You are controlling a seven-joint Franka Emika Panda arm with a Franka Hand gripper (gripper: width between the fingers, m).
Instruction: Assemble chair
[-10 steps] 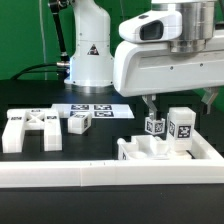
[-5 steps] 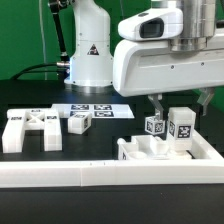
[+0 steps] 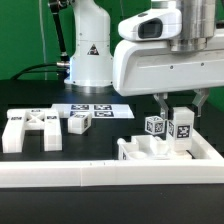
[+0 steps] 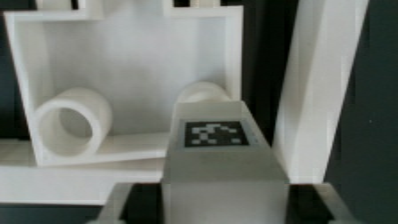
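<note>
Holding a tagged white leg (image 3: 184, 128), gripper (image 3: 183, 106) closed on it.
Wrist view shows a white ring (image 4: 71, 122) on the panel (image 4: 143, 60) beyond.

The white Franka robot arm (image 3: 88, 45) stands on its base at eleven o'clock in the exterior view, and its bulky white wrist housing (image 3: 160, 55) sits at two o'clock. The black two-finger gripper (image 3: 182, 103) points down toward six o'clock, fingers (image 3: 161, 101) closed on a tagged white leg.
</note>
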